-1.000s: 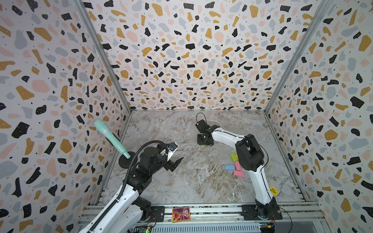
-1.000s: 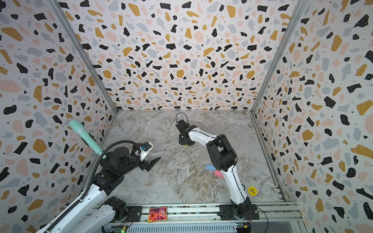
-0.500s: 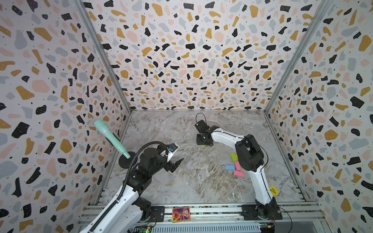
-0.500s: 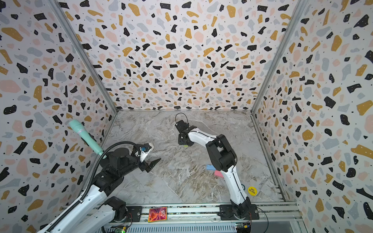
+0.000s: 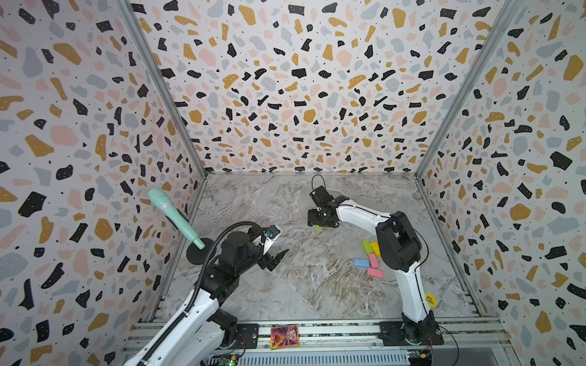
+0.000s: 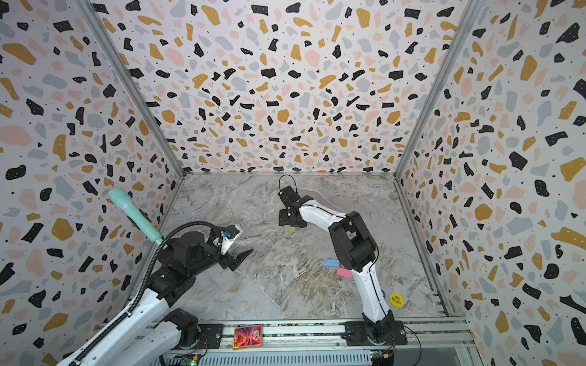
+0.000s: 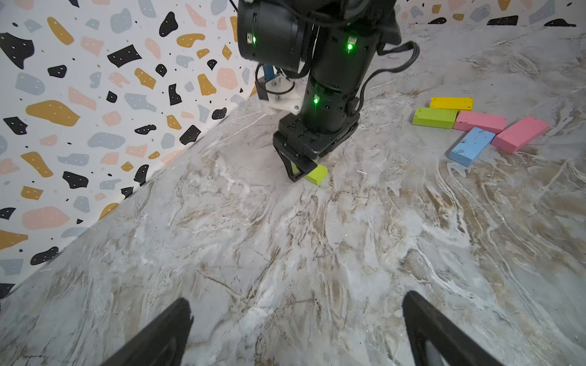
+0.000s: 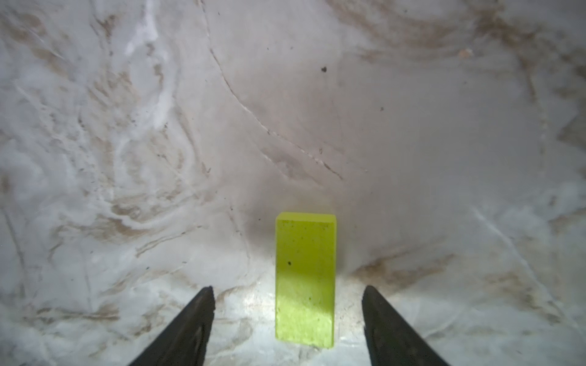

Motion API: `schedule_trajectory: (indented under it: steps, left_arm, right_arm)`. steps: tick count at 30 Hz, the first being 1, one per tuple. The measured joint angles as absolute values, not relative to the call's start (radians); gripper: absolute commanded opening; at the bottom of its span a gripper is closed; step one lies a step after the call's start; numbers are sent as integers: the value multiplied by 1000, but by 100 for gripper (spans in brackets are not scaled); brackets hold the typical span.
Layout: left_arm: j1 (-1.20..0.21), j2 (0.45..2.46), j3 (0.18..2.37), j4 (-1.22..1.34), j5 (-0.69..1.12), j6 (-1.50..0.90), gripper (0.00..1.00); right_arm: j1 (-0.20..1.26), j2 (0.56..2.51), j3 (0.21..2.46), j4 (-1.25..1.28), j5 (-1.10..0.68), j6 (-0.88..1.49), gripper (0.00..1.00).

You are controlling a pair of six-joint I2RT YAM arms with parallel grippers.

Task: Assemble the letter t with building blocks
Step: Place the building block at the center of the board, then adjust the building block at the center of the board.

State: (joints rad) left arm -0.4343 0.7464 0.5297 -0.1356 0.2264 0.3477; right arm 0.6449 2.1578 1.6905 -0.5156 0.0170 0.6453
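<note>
one lime green brick (image 8: 305,279) now lies flat on the marbled surface (image 5: 285,294), released; the right jaws, pinched tight a second ago, have spread, and the right wrist view shows bare surface on both sides of the brick, between it and each jaw. the jaws are low, straddling the near end of the brick without touching it. in both top views only a sliver of green shows under the wrist of the right arm (image 5: 358,215), about mid-surface.

five blocks wait in a loose cluster well apart from it, close by the right arm's lower link: a second green brick (image 7: 434,118) with a yellow brick (image 7: 451,103) just beside it, a pink brick (image 7: 480,122) end-on to the green, a blue brick (image 7: 471,146), and another pink brick (image 7: 520,133) lying askew.

the left jaws hang wide open above bare surface with nothing between them; that arm plays no part here.

judging from this, the first piece of the letter t is set down and the figure is barely begun — one of six. the sensible next move is a straight lift clear, so the jaws do not nudge the brick out of line, then back to the cluster.
</note>
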Motion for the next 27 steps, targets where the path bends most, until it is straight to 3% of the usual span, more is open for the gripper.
schedule_trajectory:
  steps: [11, 27]
  left_arm:
    - [-434, 753, 530, -137, 226, 348, 99]
    - [-434, 760, 530, -138, 225, 353, 99]
  right_arm:
    - [630, 2125, 1613, -501, -64, 635, 59]
    - [632, 2125, 1605, -482, -108, 634, 59]
